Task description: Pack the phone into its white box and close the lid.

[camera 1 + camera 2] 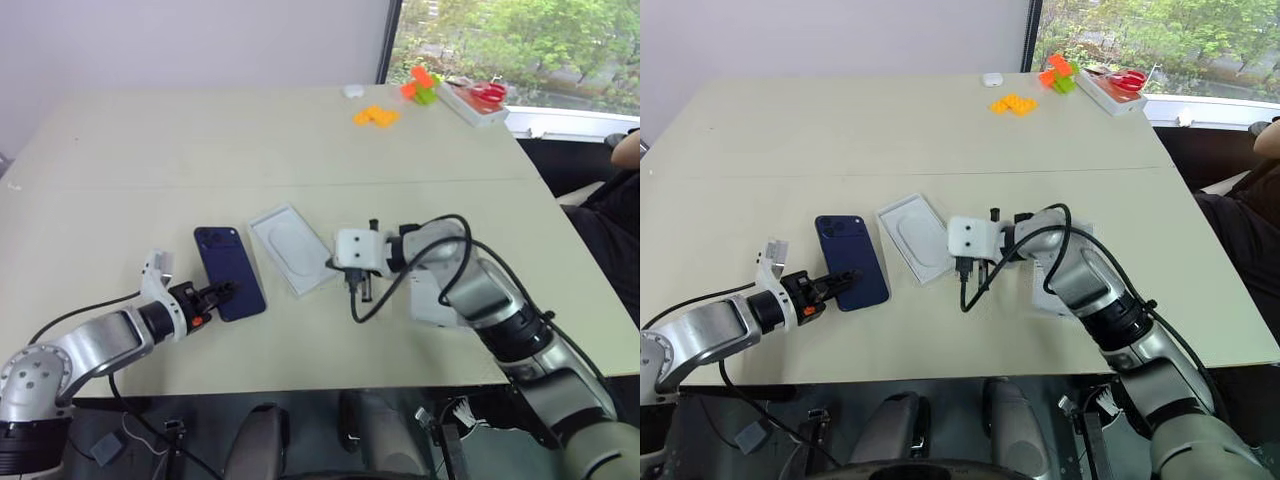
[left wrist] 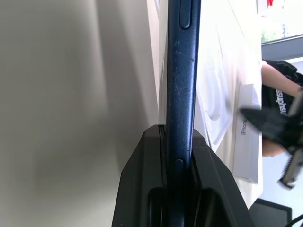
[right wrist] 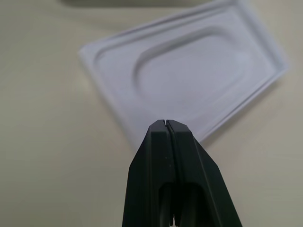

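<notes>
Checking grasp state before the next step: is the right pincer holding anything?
No. In the right wrist view the right pincer has its fingers pressed together with nothing between them, above the white insert panel.

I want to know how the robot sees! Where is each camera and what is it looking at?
Left eye, right eye: on the head, looking down at the table; both arms show.
Left wrist: along the left tool, shut on the phone.
Right wrist: along the shut right tool, at the white panel.
The eye views share the phone and panel.
</notes>
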### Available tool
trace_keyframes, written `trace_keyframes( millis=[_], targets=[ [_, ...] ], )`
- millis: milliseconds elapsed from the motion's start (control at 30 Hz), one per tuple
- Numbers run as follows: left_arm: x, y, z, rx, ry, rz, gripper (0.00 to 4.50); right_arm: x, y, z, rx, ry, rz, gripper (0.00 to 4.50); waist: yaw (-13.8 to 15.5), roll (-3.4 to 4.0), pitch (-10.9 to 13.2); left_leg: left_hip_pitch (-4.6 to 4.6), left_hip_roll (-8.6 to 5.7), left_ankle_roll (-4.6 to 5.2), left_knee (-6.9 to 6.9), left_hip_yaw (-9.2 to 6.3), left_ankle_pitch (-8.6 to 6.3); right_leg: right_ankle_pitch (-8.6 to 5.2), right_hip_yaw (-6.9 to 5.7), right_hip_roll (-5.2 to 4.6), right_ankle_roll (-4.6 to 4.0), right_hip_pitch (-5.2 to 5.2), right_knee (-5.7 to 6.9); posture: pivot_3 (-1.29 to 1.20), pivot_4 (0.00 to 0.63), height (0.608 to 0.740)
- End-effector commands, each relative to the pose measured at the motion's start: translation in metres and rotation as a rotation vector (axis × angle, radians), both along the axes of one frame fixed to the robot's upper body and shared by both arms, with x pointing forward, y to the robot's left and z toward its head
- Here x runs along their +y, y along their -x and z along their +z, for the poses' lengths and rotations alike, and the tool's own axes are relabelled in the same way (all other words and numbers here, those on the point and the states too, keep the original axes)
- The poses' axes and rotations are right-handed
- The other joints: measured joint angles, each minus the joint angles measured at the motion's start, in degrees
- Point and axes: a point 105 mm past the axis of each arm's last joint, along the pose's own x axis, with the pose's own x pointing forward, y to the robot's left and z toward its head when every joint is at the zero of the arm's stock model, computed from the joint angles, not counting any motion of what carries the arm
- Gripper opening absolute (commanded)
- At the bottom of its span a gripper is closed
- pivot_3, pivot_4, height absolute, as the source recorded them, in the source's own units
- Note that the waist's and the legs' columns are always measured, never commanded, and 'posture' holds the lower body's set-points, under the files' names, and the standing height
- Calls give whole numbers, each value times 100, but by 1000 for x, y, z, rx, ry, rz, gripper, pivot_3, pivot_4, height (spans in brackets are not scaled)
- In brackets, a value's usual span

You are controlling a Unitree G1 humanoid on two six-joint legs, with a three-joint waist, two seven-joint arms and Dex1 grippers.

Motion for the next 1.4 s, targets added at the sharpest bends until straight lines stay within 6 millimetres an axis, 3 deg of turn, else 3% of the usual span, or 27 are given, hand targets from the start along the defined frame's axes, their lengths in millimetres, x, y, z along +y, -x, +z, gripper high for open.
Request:
trace_keyframes(
  millis=[33, 433, 600, 767, 1000, 1400],
  targets=[
    [-11, 0, 13, -55, 37, -52, 0, 10, 4, 9, -46, -16, 42, 42, -2, -1, 0, 1, 0, 0, 0, 0, 0, 0, 0, 1, 0, 0, 1, 0, 150, 726],
    [-13, 4, 10, -46, 38, -55, 0, 26, -6, -3, -72, -27, 1, 42, 13, -1, -1, 1, 2, 0, 0, -3, 0, 0, -1, 2, -1, 1, 1, 0, 150, 726],
    [-13, 4, 10, -46, 41, -53, 0, 28, -10, 11, -107, -70, -8, 42, 19, -1, -1, 0, 1, 0, 0, -3, 0, 0, -1, 1, -1, 1, 1, 0, 150, 726],
    [-13, 3, 10, -46, 41, -52, 0, 12, 6, 31, -97, -82, 68, 42, 35, 0, 0, -3, -1, 0, 0, -4, 0, 0, -1, -2, -1, 1, -2, 0, 150, 726],
    [-14, 2, 10, -46, 42, -53, 0, 0, 18, 19, -58, -26, 88, 42, 6, -1, 0, 1, 0, 0, 0, -2, 0, -1, -1, 1, 1, 2, -1, 0, 150, 726],
    [-14, -1, 13, -54, 37, -53, 0, 2, 10, 1, -36, 0, 60, 42, 19, -1, -1, 0, 0, 0, 1, -2, 0, -1, -1, 0, 0, 3, 0, 0, 150, 726]
  ],
)
